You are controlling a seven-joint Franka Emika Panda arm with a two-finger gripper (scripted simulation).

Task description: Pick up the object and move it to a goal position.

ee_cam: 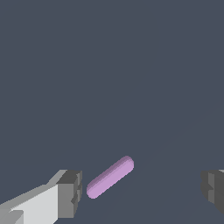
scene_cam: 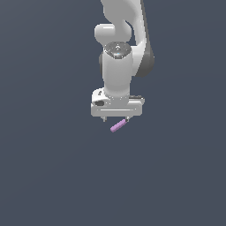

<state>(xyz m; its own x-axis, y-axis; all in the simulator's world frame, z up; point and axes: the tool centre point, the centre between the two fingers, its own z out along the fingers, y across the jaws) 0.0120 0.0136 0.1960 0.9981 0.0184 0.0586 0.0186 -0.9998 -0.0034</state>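
Item 1. Worktop (scene_cam: 48, 176): a flat, uniform dark grey-blue surface that is filling the whole background in both views. No edge of it is showing.

Item 2. Arm (scene_cam: 118, 66): white with a darker grey section on the side toward the exterior view's right. It is coming down from the top of the exterior view and is standing upright over the rod, with the wrist pointing straight down.

Item 3. Hand (scene_cam: 115, 119): a wide white body at the foot of the arm, carrying two short dark fingers. In the wrist view the fingers (ee_cam: 70, 192) are standing wide apart, one on each side of the rod, with clear space showing between each pad and the rod. The hand is gripping nothing. Whether the fingertips are reaching the worktop cannot be told.

Item 4. Rod (scene_cam: 118, 126): small, thin, pink-purple, with rounded ends (ee_cam: 109, 177). It is lying below the hand, between the two fingers, and is sitting at a slant across the gap rather than square to it. In the wrist view it is lying nearer to the light-coloured finger than to the other finger. In the exterior view one end is showing just under the finger toward the exterior view's right, and the other end is pointing down and toward the exterior view's left.
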